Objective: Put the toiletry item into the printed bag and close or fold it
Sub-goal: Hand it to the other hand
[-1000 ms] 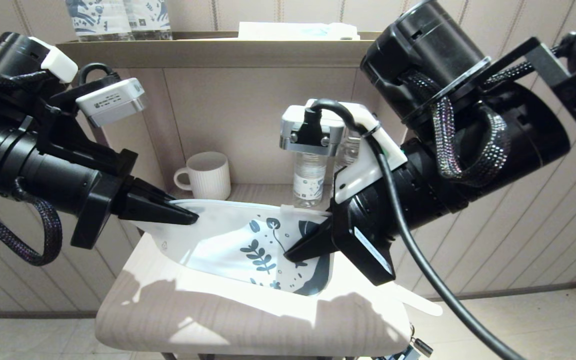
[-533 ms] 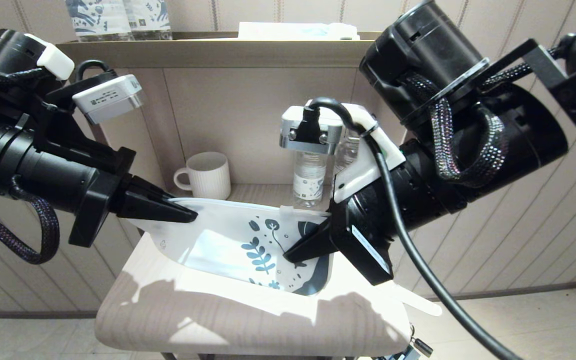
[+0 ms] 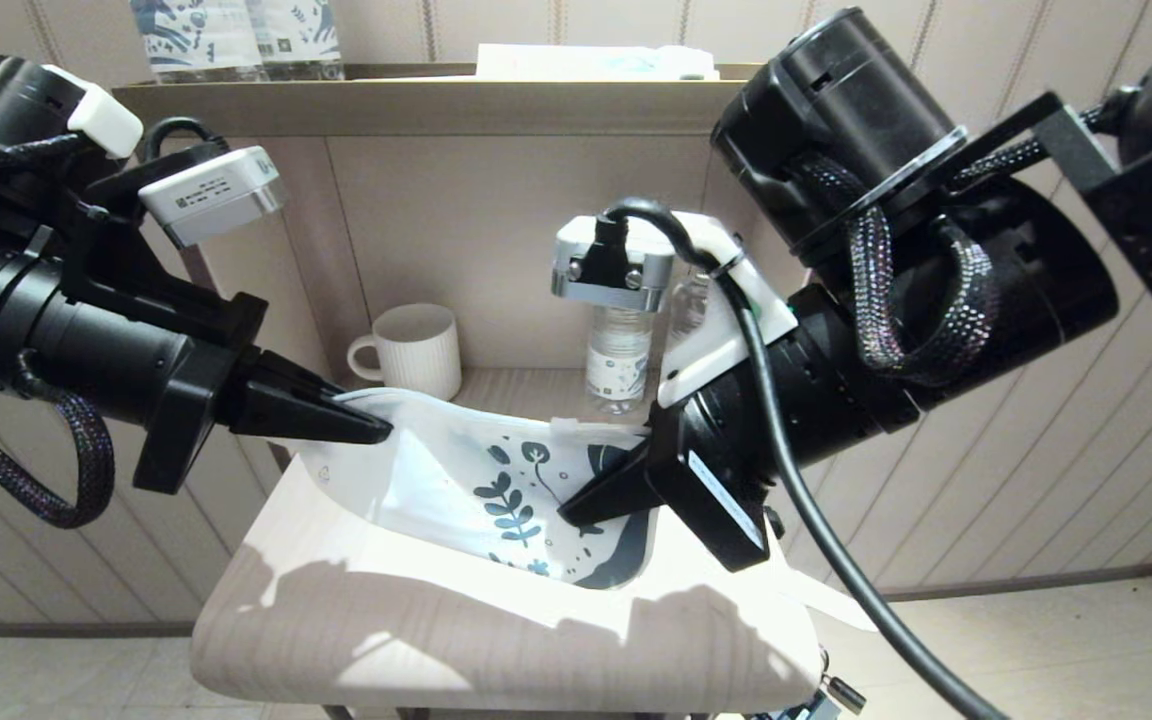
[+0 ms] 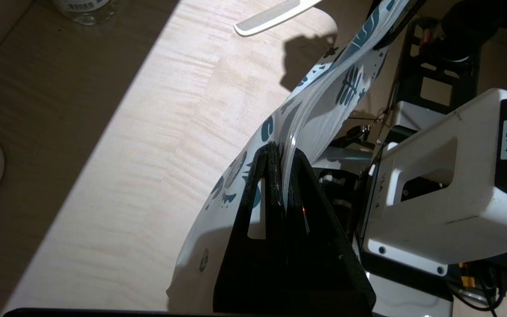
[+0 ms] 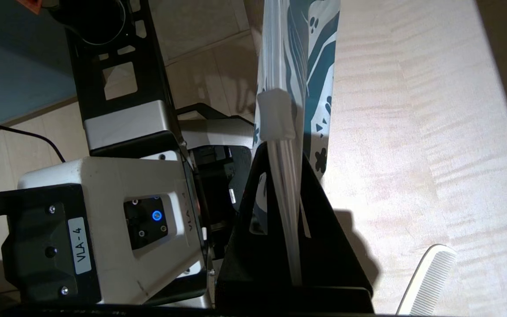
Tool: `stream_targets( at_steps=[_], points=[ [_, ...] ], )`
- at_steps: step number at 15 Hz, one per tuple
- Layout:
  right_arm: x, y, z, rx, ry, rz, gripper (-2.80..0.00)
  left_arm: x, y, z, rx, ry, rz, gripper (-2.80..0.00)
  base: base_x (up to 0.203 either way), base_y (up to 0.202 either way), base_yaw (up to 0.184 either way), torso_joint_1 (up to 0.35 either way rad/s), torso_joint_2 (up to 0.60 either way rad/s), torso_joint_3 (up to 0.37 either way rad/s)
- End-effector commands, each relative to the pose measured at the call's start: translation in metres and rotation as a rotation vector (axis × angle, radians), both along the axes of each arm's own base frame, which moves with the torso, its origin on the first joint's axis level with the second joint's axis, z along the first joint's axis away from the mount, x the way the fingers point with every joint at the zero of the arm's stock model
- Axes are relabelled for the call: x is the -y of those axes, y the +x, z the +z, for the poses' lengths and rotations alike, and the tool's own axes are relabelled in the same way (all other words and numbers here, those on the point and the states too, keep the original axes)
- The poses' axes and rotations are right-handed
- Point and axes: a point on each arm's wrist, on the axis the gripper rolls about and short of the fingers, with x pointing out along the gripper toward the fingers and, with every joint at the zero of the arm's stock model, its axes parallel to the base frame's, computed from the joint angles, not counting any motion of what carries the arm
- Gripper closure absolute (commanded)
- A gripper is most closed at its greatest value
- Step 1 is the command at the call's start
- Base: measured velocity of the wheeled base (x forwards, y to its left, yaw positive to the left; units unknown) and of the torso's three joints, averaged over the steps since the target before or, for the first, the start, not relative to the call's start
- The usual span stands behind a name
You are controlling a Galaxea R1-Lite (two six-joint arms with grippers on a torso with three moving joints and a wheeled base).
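The printed bag [image 3: 466, 480], white with dark teal leaf print, hangs by its top strip above the small wooden table [image 3: 386, 640]. My left gripper [image 3: 376, 432] is shut on the strip's left end [image 4: 282, 152]. My right gripper [image 3: 571, 512] is shut on the strip at the printed end [image 5: 280, 152], just behind a white slider clip [image 5: 275, 114]. The bag [image 4: 324, 88] sags and bows between the two grips. The toiletry item, a slim white comb [image 3: 836, 607], lies on the table's right edge, outside the bag [image 5: 310, 53]. The comb [image 4: 271, 13] [image 5: 427, 277] also shows in both wrist views.
A ribbed white mug [image 3: 416, 350] and a small water bottle [image 3: 618, 360] stand at the back of the table against the cabinet wall. Blue-printed bottles [image 3: 236, 35] and a pale flat packet [image 3: 596, 62] sit on the shelf above.
My right gripper has moved a little to the left towards the left gripper. The bag between them has gone slacker and bows more near the left grip.
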Motion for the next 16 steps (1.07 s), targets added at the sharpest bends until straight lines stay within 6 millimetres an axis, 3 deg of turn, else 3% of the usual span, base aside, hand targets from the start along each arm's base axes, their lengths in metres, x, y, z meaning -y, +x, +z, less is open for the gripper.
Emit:
stream_targets(
  at_steps=[1, 5, 6, 16],
  points=[
    [-0.001, 0.001, -0.001, -0.008, -0.002, -0.001, 0.00, 0.000, 0.000, 0.000, -0.003, -0.001, -0.005, 0.00, 0.000, 0.000, 0.000, 0.000, 0.00, 0.000],
    [-0.005, 0.003, -0.006, 0.014, 0.020, 0.000, 0.00, 0.000, 0.000, -0.002, -0.009, 0.001, -0.005, 0.00, 0.000, 0.000, 0.000, 0.000, 0.00, 0.000],
    [-0.004, 0.003, -0.009, 0.011, 0.010, 0.002, -2.80, 0.000, 0.000, -0.002, -0.010, 0.002, -0.005, 0.00, 0.000, 0.000, 0.000, 0.000, 0.00, 0.000],
    [0.001, 0.003, -0.023, 0.003, 0.040, -0.026, -2.80, -0.001, -0.003, 0.000, -0.009, -0.005, -0.003, 0.00, 0.000, 0.000, 0.000, 0.000, 0.00, 0.000]
  ],
)
